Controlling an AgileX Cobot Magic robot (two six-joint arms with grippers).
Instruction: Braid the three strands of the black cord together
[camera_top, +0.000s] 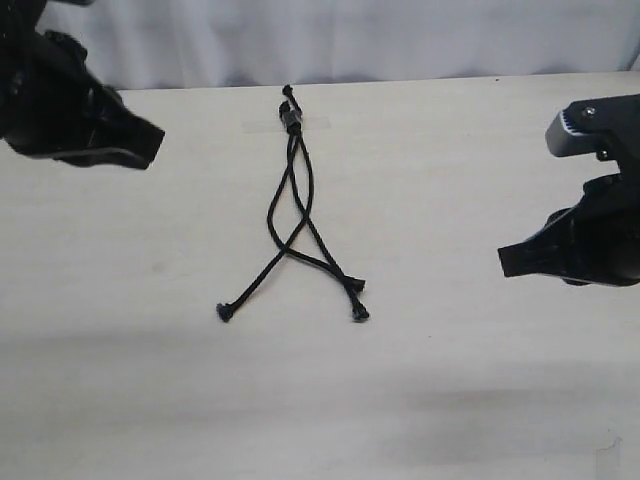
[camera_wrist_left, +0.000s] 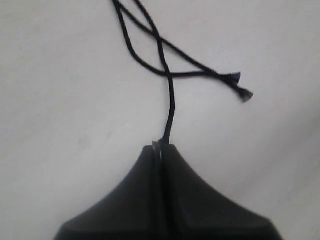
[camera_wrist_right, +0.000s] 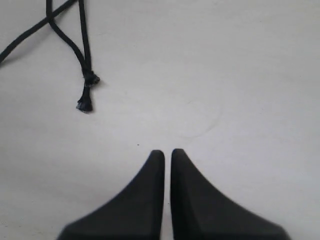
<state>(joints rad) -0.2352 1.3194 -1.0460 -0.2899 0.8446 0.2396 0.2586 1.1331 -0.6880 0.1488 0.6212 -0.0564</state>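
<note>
The black cord lies flat on the table, its bound head (camera_top: 290, 118) at the far side under a strip of clear tape. The three strands (camera_top: 290, 205) cross more than once; one runs to a tip at the near left (camera_top: 224, 312), and two end close together at the near right (camera_top: 360, 300). My left gripper (camera_top: 158, 132) hovers at the far left, well away from the cord, shut and holding nothing. In the left wrist view its shut fingertips (camera_wrist_left: 160, 146) hide the end of the left strand (camera_wrist_left: 171, 102). My right gripper (camera_top: 502, 262) hangs right of the cord, fingers (camera_wrist_right: 166, 152) together, empty.
The pale table (camera_top: 470, 400) carries only the cord. A white curtain (camera_top: 400, 35) hangs behind the far edge. The two right strand tips (camera_wrist_right: 87, 92) lie apart from my right gripper in its wrist view.
</note>
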